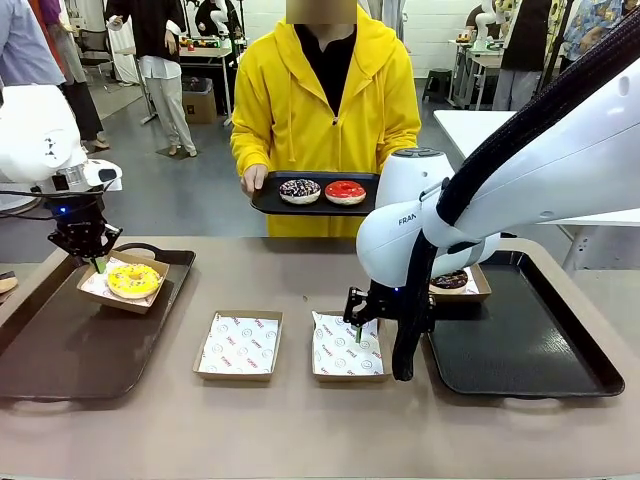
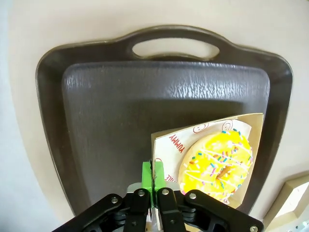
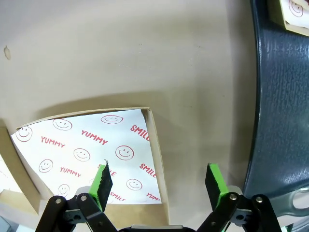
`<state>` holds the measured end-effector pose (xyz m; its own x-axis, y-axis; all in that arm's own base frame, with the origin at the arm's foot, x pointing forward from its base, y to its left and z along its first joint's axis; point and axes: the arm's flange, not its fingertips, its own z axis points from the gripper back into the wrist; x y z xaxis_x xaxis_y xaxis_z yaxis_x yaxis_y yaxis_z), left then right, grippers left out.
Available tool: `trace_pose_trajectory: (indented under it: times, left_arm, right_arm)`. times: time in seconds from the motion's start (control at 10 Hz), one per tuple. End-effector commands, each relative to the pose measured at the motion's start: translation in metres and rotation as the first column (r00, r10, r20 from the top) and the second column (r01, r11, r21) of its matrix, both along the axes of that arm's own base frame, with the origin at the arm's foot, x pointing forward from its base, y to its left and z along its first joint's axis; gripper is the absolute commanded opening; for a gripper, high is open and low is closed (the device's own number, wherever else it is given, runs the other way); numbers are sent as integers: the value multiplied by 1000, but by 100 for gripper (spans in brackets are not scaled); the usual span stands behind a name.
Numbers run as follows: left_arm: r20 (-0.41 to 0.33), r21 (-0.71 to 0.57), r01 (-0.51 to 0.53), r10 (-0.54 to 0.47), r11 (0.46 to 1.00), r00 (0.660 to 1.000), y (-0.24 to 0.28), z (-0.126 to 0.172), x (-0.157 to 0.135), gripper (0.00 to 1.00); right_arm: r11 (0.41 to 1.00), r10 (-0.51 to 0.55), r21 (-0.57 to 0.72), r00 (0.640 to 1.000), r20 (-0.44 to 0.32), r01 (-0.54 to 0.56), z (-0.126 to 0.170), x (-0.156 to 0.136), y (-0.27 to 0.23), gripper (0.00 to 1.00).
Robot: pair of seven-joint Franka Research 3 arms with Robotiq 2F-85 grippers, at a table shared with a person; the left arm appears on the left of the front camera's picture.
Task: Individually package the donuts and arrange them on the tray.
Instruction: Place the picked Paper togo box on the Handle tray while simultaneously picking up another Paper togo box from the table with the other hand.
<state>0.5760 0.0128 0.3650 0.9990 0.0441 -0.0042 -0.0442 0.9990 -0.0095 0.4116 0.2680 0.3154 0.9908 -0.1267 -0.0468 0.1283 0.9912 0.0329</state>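
- Gripping the rim of a cardboard box (image 1: 92, 288), the left gripper (image 1: 97, 264) has its green pads pressed together on the cardboard edge and the printed paper liner.
- The yellow-iced donut (image 1: 133, 280), with coloured sprinkles, lies inside that box, just beside the closed pads.
- The box sits over the far right part of the left tray (image 1: 60, 350), a dark one with a handle cut-out. Whether the box rests flat or is lifted slightly cannot be told.
- The right gripper (image 1: 358, 325) hangs open, jaws spread wide, just above an empty lined box (image 1: 345, 352) on the tabletop (image 1: 300, 430). It holds nothing.
- In the right wrist view one of its fingers (image 3: 103, 180) is over the liner printed "YUMMY" and "SMILE". The other is over bare tabletop past the box wall.
- A second empty lined box (image 1: 238, 345) lies near it on the robot's left, apart from it.
- The chocolate donut (image 1: 450, 280) sits in a third box (image 1: 482, 290) at the far left corner of the right tray (image 1: 540, 350), partly hidden by the right arm.
- A person (image 1: 325, 90) in a yellow hooded top stands at the far side holding a black serving tray (image 1: 270, 203).
- On it the purple-brown donut (image 1: 299, 190) with white sprinkles and the red-iced donut (image 1: 345, 191) lie side by side, unboxed.
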Motion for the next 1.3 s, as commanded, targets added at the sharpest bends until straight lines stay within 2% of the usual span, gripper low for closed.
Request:
trace_pose_trajectory:
  times: [0.0,0.4,0.5,0.6,0.7,0.8,0.9,1.1,1.2]
  left_arm:
    - [18,-12,-46,46,999,999,7,4,12,1]
    - [22,-20,-55,55,998,998,10,1,19,1]
    - [36,-24,-31,32,999,999,8,3,17,20]
    - [36,-25,-27,27,999,999,7,3,17,60]
    - [43,-25,-17,19,1000,999,6,5,15,79]
    - [53,-18,-6,7,1000,999,5,8,13,64]
    - [63,-15,3,-2,1000,998,4,11,11,100]
    - [69,-12,13,-12,1000,998,1,13,8,100]
    - [70,-12,16,-15,1000,997,0,14,7,100]
  right_arm:
    - [1000,27,-11,1000,8,-27,-5,-1,-2,100]
    - [999,36,-7,999,0,-36,-5,1,-4,100]
    - [999,46,-7,999,0,-46,-6,1,-4,60]
    - [999,47,-7,999,-3,-47,-6,1,-3,41]
    - [999,44,-5,999,0,-44,-6,0,-3,1]
    - [999,42,-6,999,1,-42,-6,0,-2,0]
    - [999,41,-6,999,2,-41,-6,-1,-2,0]
    - [999,37,-7,999,0,-37,-7,-1,-1,4]
    - [999,38,-8,999,-1,-38,-7,-1,-1,0]
